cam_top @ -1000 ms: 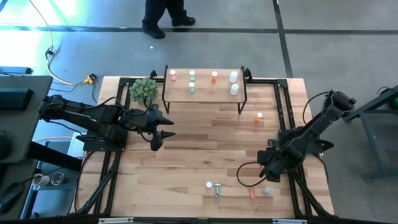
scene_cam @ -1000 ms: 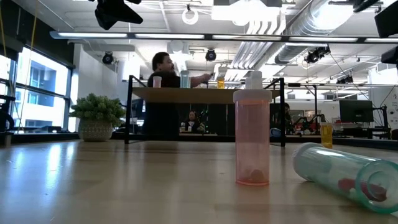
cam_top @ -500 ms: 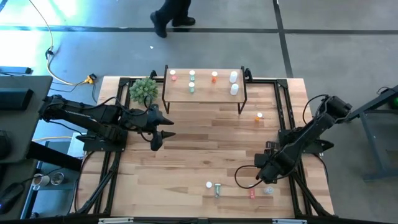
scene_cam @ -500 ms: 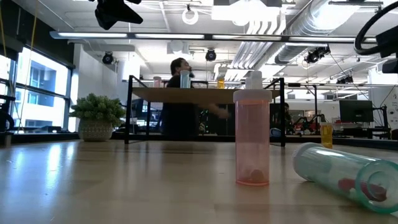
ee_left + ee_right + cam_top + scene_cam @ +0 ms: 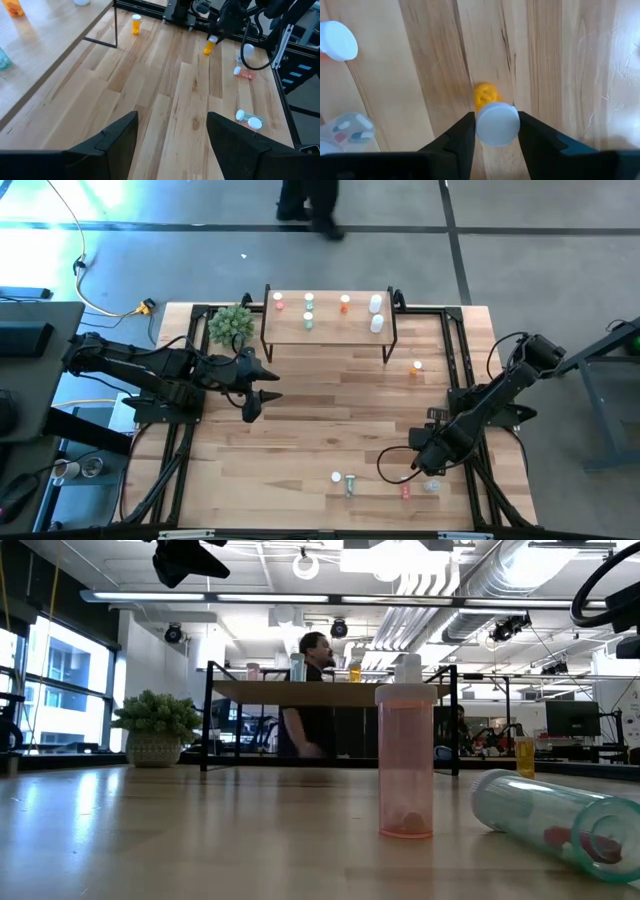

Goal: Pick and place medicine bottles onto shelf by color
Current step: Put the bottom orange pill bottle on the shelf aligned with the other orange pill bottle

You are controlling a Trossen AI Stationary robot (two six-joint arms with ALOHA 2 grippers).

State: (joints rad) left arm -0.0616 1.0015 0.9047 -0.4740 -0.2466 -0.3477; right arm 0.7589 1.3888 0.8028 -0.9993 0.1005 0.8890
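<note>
The shelf stands at the table's far side with a pink, two green, an orange and two white bottles on top. My right gripper is near the front right, shut on an orange bottle. Another orange bottle stands on the table to the right of the shelf. Near the front edge a pink bottle stands upright, and a green one and a clear one lie on their sides. My left gripper waits open and empty above the table's left middle. My right gripper pinches the orange bottle at its white cap between its two fingers, one on each side. The fingers come from above, pointing down. The orange body hangs below the cap, slightly tilted; whether its base touches the table I cannot tell.
A small potted plant stands at the shelf's left end. The upright pink bottle's white cap is beside the green bottle. The black table frame runs along the right side. A person walks on the floor beyond the table's far edge.
My right gripper has moved a little lower, then stayed still. The person behind the table has walked toward the right.
</note>
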